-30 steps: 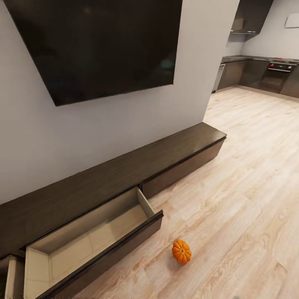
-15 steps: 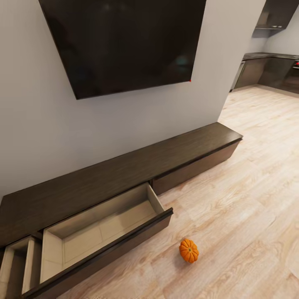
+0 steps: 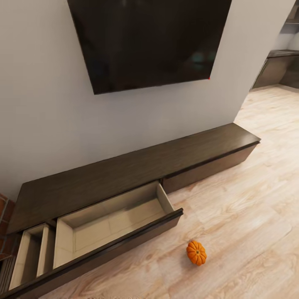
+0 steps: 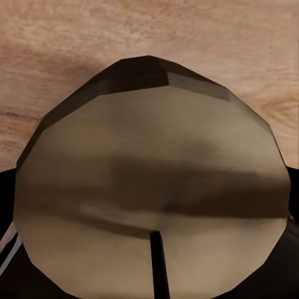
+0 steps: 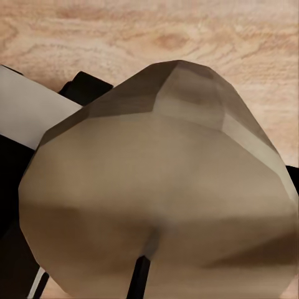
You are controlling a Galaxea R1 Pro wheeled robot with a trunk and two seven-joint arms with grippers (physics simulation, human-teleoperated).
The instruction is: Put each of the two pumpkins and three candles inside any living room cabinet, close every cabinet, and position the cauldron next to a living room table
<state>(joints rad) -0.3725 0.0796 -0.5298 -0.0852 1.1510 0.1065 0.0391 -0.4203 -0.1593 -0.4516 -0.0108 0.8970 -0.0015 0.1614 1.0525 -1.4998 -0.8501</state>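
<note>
Head view: I'm facing the long low dark cabinet (image 3: 137,170) that runs along the pale wall (image 3: 45,116), under the big black screen (image 3: 153,41).

Two cabinet drawers stand open at the near left. The wide drawer (image 3: 112,224) is pulled well out, pale beige inside. The narrow drawer (image 3: 29,257) just left of it is also out, partly cut by the frame edge. I see nothing lying in either one. The drawer front (image 3: 207,166) on the right section is flush with the cabinet.

One pumpkin (image 3: 196,253) sits on the light wood plank floor (image 3: 249,216). It is to the right of the wide drawer's front corner, near it but not touching, and closer to me than the cabinet.

Bit of red brick (image 3: 5,207) at the far left edge, past the cabinet end. Dark kitchen units (image 3: 276,68) far right, through the opening.

Left wrist view: a rounded, faceted tan-brown shape (image 4: 152,187) sits right against the lens, plank floor behind it. Can't tell what it is.

Right wrist view: similar tan faceted shape (image 5: 162,187), floor behind, some dark and white parts at the edge.

Can't tell whether my left or right gripper fingers are apart or together.
</note>
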